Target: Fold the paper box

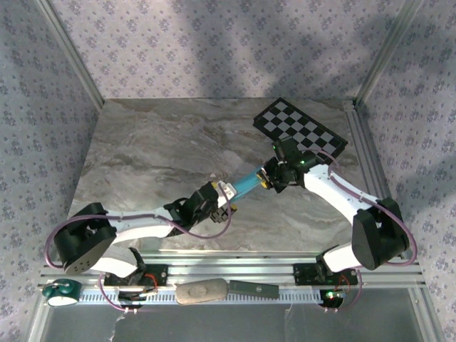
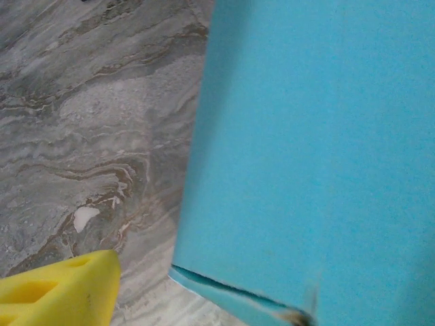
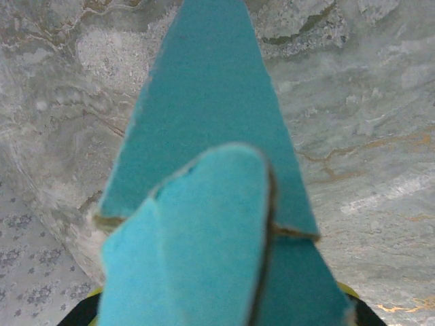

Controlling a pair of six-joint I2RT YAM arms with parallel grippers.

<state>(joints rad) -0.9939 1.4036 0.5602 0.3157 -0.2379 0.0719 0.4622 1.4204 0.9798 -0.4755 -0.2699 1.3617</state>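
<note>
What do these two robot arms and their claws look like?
The left arm and right arm have white tubular links, bulky black joints and looping purple cables. The left claw is black with a yellow fingertip; the right claw likewise shows yellow.

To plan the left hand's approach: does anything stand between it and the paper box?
Nothing visible does. Beside the left hand, only bare table separates its yellow finger from the paper box.

The top camera looks down from above and behind the arm bases (image 1: 331,274) over the whole marble table (image 1: 142,157). Each wrist camera looks out along its jaws, pressed close to the paper box (image 3: 204,122) just ahead; all three share box and marble.
</note>
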